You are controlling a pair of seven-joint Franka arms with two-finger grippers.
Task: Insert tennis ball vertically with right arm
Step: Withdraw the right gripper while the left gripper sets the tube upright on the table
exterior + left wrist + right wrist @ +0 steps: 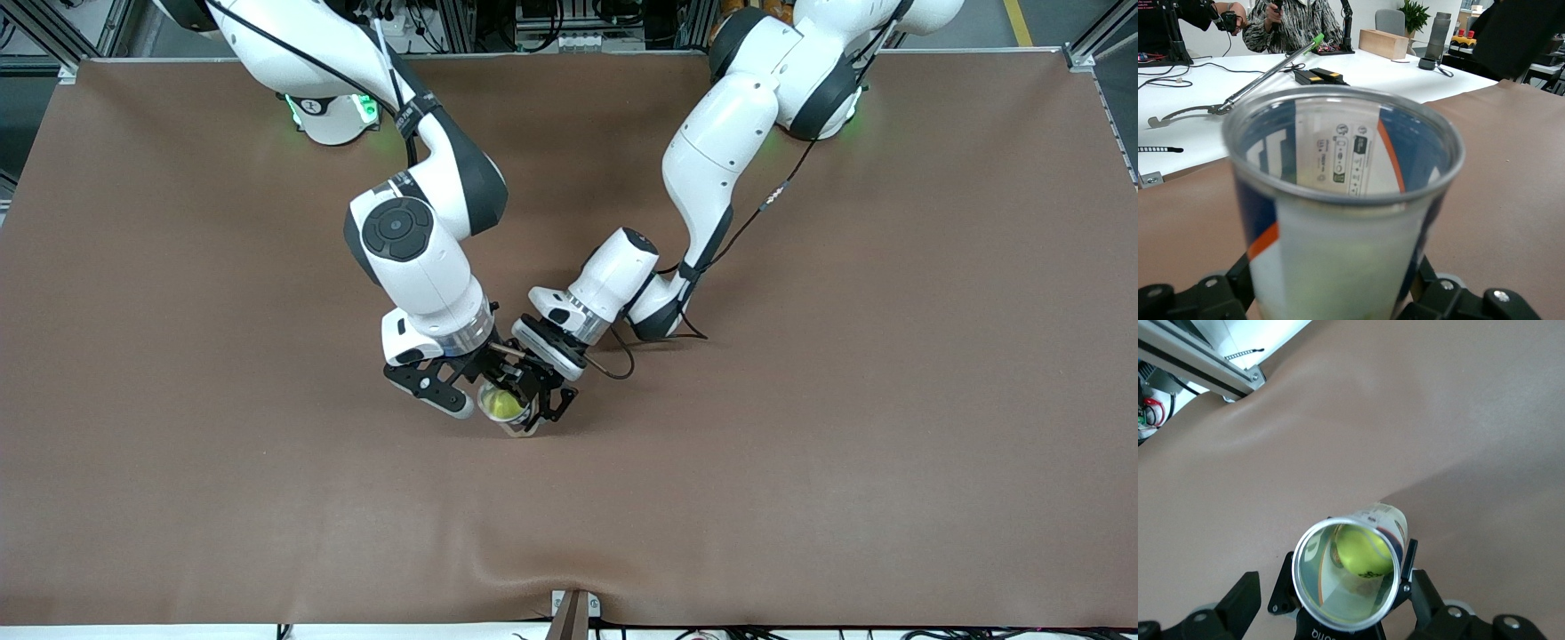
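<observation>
A yellow-green tennis ball (1365, 552) lies inside a clear tube can (1346, 570) with a metal rim and a blue, white and orange label. The can (516, 420) stands mouth up on the brown table mat, near the middle. My left gripper (1338, 297) is open around the can (1338, 220), with one black finger (1238, 280) on each side of its wall. Directly over the can's mouth hangs my right gripper (1333, 583), open, its fingers (1241, 597) spread wider than the rim and holding nothing. In the front view the ball (504, 405) shows through the mouth, below the right gripper (493, 391).
The brown mat (800, 444) covers the whole table around the can. A small metal clamp (573, 609) sits at the mat's edge nearest the front camera. The two arms' wrists crowd close together above the can.
</observation>
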